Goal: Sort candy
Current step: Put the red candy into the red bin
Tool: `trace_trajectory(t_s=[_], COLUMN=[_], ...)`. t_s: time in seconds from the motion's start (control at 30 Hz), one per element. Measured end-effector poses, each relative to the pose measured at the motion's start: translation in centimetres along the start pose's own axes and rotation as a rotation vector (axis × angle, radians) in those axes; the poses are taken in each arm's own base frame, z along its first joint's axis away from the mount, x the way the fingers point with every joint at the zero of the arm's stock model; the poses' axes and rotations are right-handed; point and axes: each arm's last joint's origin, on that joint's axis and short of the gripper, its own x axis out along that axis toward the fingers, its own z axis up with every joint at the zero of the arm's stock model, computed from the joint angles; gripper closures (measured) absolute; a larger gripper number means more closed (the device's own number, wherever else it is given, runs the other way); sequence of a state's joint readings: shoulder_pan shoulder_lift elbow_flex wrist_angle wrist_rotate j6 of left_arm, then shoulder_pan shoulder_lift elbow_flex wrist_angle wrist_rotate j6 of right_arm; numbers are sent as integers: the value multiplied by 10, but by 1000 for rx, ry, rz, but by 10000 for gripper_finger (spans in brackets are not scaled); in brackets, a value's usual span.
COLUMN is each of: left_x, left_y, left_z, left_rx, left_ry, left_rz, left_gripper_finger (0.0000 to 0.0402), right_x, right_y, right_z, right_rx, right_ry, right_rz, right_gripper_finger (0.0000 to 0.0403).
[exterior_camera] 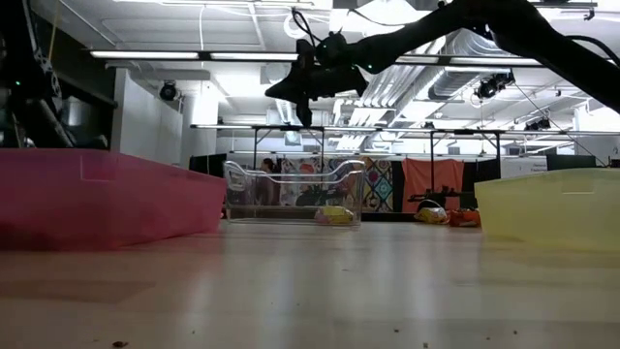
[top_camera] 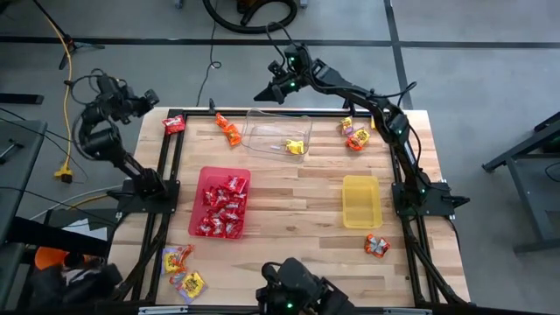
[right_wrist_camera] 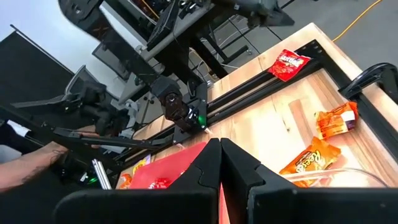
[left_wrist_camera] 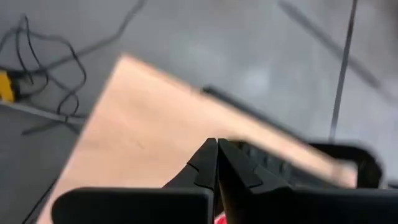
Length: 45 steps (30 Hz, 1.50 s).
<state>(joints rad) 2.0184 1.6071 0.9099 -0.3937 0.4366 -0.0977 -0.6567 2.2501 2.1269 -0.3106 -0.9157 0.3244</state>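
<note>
- Far left: my left gripper is moving by the table's back-left corner, fingers pressed together on nothing.
- Loose candy on that side: a red packet at the back-left corner, right by that gripper, and a mixed yellow and orange bunch near the front-left edge.
- The red tray already has a heap of red packets in it, so I'd say the reds are mostly handled.
- Two orange packets lie just beside the clear tray, on its left. One yellow packet is inside it.
- My right gripper hangs above the clear tray's back edge, up in the air, jaws shut and empty. Looks to me like the gap between one drop and the next pick.
- Further right: a small yellow and orange cluster at the back, the yellow tray, which looks empty as far as I can tell, and one orange packet toward the front.
- Next move, my guess: open the left jaws, drop onto the red packet at the back-left corner, pinch it.
</note>
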Motion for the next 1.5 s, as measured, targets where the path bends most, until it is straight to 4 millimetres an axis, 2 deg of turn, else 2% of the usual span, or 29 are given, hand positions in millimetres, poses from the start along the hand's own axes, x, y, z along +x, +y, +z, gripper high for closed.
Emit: trace_trajectory(t_s=[0.17,0.4,0.57,0.83,1.17,1.5], left_x=[11,13,1,-14,0,7], left_y=[-2,-10,-13,-17,-13,-11], left_z=[-6,-9,-15,-17,-19,-17], left_rx=[46,71,115,62,-3,1], left_ry=[204,256,300,289,328,320], left_rz=[-3,-11,56,94,-8,-18], left_gripper_finger=[402,401,397,354,287,272], right_x=[4,4,4,5,6,6], right_y=[3,2,2,3,3,2], right_z=[-1,-1,-2,-2,-5,-6], right_rx=[-2,-2,14,12,-8,4], right_ry=[-2,-6,-3,3,23,33], right_rz=[-18,-31,-33,-32,-35,-38], right_gripper_finger=[403,403,403,403,403,403])
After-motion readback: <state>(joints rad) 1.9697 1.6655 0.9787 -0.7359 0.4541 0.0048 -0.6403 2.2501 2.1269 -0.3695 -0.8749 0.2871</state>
